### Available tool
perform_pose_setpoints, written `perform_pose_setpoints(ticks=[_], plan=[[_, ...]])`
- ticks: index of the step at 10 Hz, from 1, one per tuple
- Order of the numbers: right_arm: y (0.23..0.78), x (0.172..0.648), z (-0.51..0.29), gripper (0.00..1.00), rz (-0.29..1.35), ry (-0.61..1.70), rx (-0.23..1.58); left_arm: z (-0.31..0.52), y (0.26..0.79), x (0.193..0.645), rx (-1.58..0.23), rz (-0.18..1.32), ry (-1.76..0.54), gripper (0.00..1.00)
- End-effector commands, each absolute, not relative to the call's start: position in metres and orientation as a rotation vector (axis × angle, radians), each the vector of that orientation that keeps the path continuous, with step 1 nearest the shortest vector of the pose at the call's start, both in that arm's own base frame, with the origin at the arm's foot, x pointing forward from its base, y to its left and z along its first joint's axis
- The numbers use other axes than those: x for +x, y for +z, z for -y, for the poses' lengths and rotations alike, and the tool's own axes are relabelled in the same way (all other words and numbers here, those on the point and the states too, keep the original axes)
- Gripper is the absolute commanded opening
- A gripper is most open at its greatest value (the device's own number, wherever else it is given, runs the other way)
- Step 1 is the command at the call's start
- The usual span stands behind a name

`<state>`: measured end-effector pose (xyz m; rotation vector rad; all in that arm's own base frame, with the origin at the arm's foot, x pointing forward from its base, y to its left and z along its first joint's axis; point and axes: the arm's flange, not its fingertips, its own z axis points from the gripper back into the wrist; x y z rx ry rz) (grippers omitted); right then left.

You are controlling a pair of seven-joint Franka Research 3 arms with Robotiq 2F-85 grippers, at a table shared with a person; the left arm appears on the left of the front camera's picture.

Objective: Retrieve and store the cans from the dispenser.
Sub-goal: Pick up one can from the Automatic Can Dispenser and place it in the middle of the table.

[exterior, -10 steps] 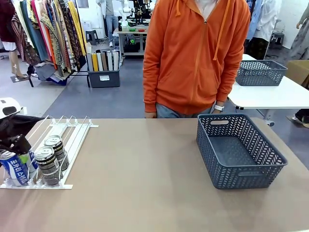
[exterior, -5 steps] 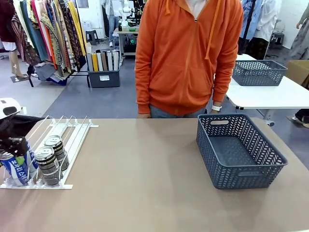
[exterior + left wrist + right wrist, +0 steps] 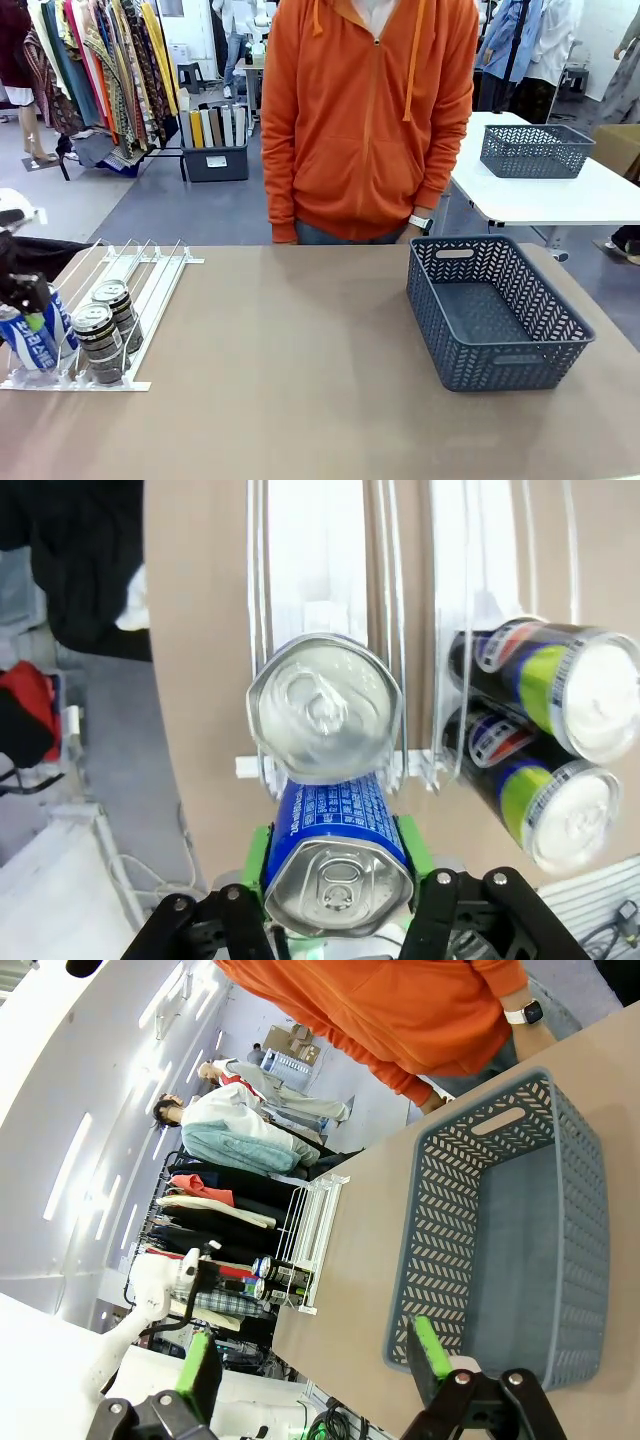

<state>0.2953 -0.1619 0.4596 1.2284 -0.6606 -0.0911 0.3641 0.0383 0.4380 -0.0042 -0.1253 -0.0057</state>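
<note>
At the table's far left, my left gripper [image 3: 28,312] is shut on a blue-and-white can [image 3: 32,345] standing at the near end of the white wire dispenser [image 3: 150,268]. In the left wrist view, the green pads [image 3: 258,852] press both sides of this blue can [image 3: 335,820]. A second silver-topped can [image 3: 325,708] sits right behind it in the same lane. Two dark cans [image 3: 100,338] stand in the lane beside it, and they show again as dark cans [image 3: 545,730] in the wrist view. My right gripper [image 3: 315,1360] is open away from the grey basket [image 3: 440,1230], out of the front view.
The dark grey lattice basket [image 3: 470,375] stands on the table's right half. A person in an orange hoodie [image 3: 365,120] stands at the far edge, hands down. Bare brown tabletop [image 3: 290,350] lies between dispenser and basket.
My left gripper has closed on the blue can at the dispenser's end. The person has stepped toward picture left.
</note>
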Motion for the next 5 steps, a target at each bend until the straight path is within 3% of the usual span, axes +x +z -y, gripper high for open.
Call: perform_pose_setpoints(ticks=[1, 5], plan=[[0.464, 0.299, 0.162, 1.00, 0.690, -0.089, 1.244, -0.039, 0.499, 0.320, 0.031, 0.230, 0.022, 0.00], [0.464, 0.299, 0.162, 1.00, 0.690, -0.089, 1.244, -0.057, 0.578, 0.249, -0.068, 0.516, -0.045, 0.00]])
